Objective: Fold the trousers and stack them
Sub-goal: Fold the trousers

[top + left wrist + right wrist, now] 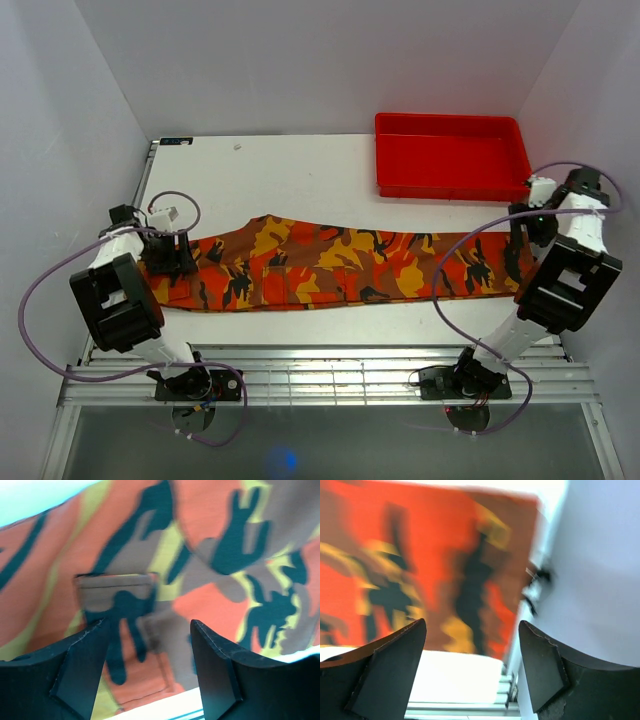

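Trousers [340,265]: lie flat lengthwise across middle of white surface [280,180], wider end at left, narrow leg ends at right; look folded leg on leg. Red tray [450,188]: sits at far right corner of surface, apart from cloth. Left tool [170,255]: hangs over left end by a pocket, fingers [80,665] spread wide, grips nothing. Right tool [525,235]: sits at leg-end edge, spread wide too, holds nothing; wrist view blurred, contact with cloth unclear.

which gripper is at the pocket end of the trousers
The left gripper, over a pocket on the trousers; the right gripper is at the leg ends.
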